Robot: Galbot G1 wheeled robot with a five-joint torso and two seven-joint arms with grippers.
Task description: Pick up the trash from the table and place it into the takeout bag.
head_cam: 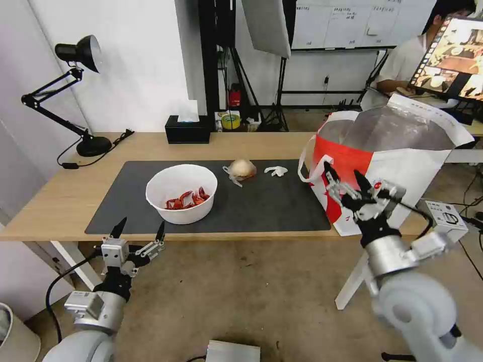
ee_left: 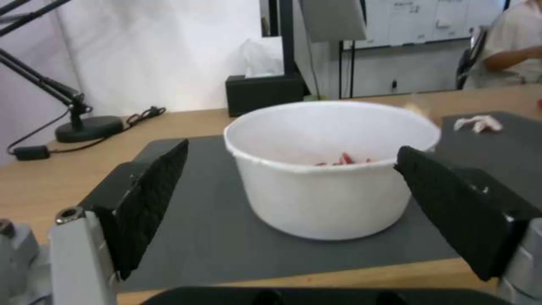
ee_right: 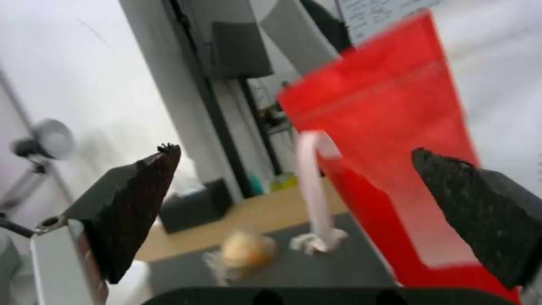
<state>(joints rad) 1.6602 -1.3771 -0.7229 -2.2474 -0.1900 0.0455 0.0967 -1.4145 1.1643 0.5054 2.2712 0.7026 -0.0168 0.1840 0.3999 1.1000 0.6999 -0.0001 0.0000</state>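
A white bowl [head_cam: 181, 193] [ee_left: 330, 169] holding red crayfish shells sits on the dark mat [head_cam: 271, 201] of the table [head_cam: 50, 196]. A beige ball [head_cam: 242, 169] [ee_right: 245, 252] in clear film and a small tissue wad [head_cam: 276, 171] [ee_left: 479, 123] [ee_right: 314, 241] lie farther back on the mat. The takeout bag [head_cam: 392, 166] [ee_right: 395, 140] stands open at the table's right end. My left gripper [head_cam: 139, 233] [ee_left: 288, 212] is open, just off the table's front edge before the bowl. My right gripper [head_cam: 347, 183] [ee_right: 294, 216] is open and empty, raised in front of the bag's red side.
A black tissue box [head_cam: 188, 129] and a black desk lamp [head_cam: 80, 90] stand at the table's back. A person sits at a monitor [head_cam: 453, 55] behind the bag. Bare floor lies below the front edge.
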